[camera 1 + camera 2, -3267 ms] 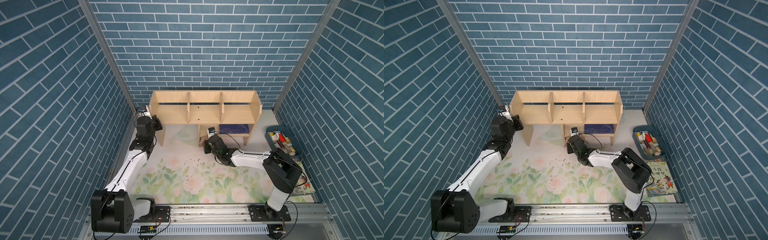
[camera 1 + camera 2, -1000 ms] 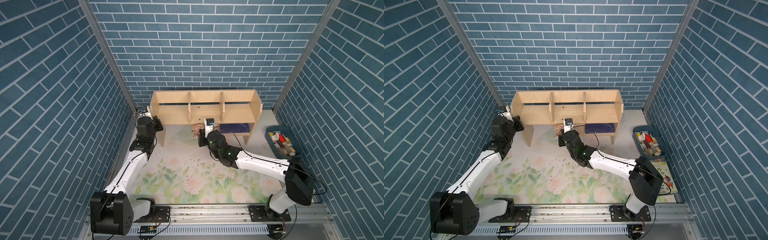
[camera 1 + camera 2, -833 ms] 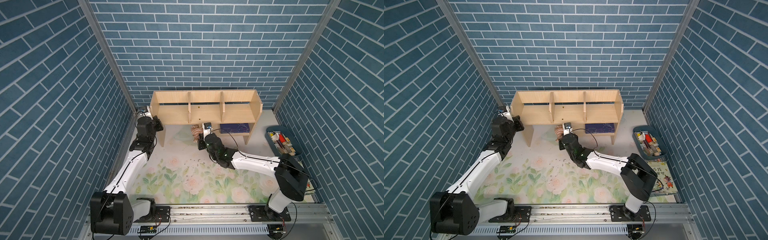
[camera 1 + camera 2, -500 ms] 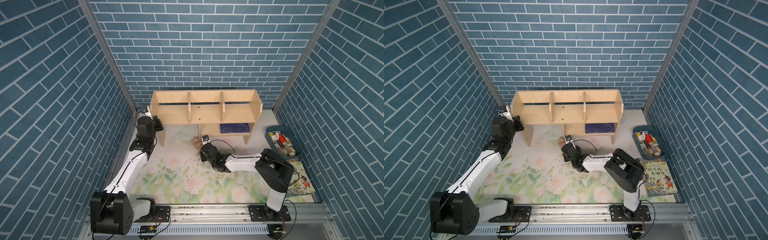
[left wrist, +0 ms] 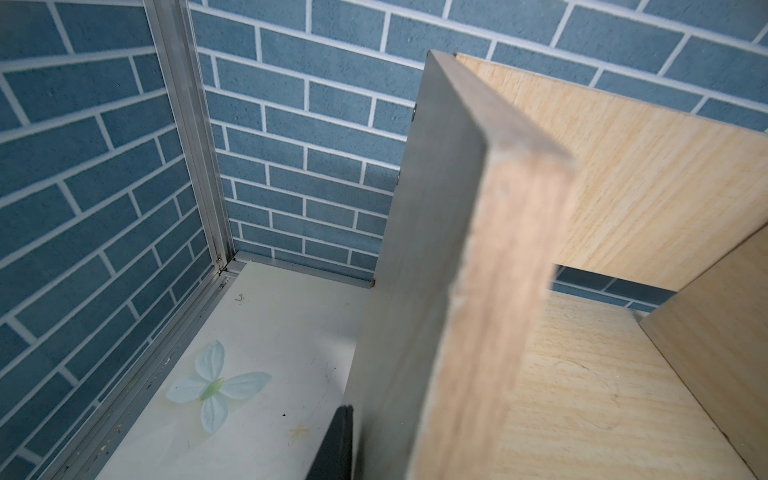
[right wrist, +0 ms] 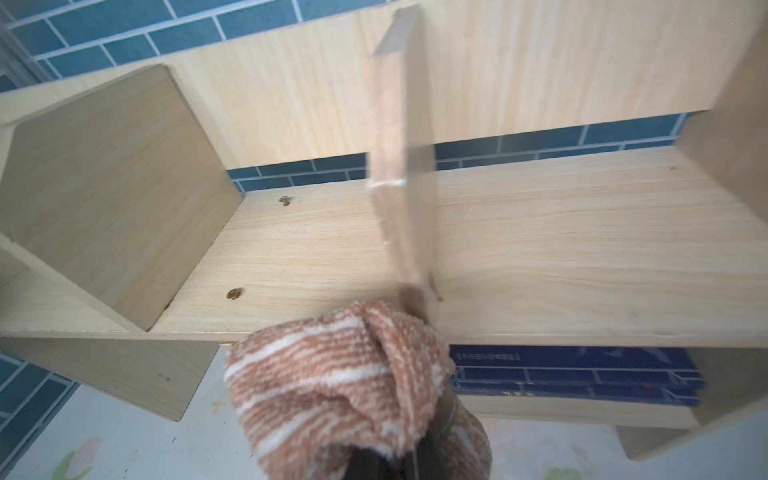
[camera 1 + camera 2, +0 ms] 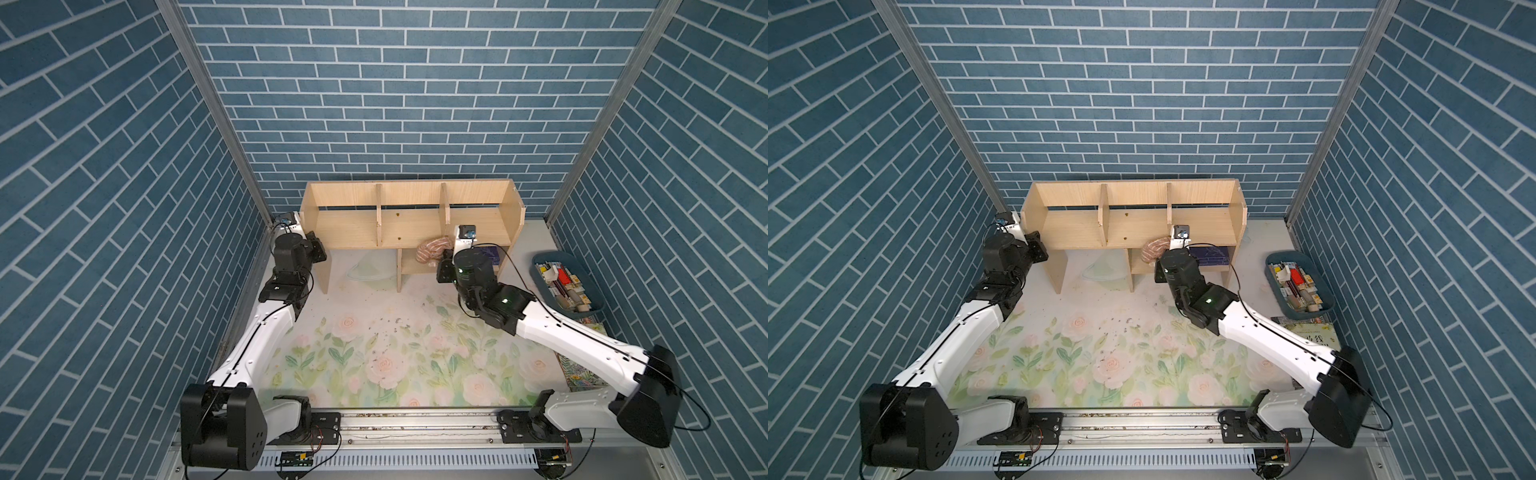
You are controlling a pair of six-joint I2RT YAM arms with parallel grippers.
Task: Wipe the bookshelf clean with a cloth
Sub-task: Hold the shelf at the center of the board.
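Note:
The light-wood bookshelf point(image 7: 409, 226) point(image 7: 1133, 226) stands at the back of the floral mat, against the brick wall. My right gripper point(image 7: 442, 254) point(image 7: 1163, 252) point(image 6: 399, 457) is shut on the brown-and-beige striped cloth point(image 7: 430, 249) point(image 7: 1152, 248) point(image 6: 332, 382). The bunched cloth sits at the front edge of the upper tier, by the foot of the right divider point(image 6: 405, 208). It hides the jaws. My left gripper point(image 7: 309, 245) point(image 7: 1034, 245) clamps the shelf's left end panel point(image 5: 436, 291). One dark finger point(image 5: 338, 444) lies flat on that panel's outer face.
A dark blue book point(image 7: 488, 252) point(image 6: 573, 374) lies in the lower cubby. A grey-blue bin point(image 7: 544, 259) of small items stands at the right, with a picture book point(image 7: 1312, 336) in front of it. Dark crumbs point(image 7: 395, 330) are scattered on the mat. Brick walls close in on three sides.
The right arm dropped with the cloth toward the mat in front of the cubby. It then rose and moved right to the upper tier's front edge. The left arm stayed still.

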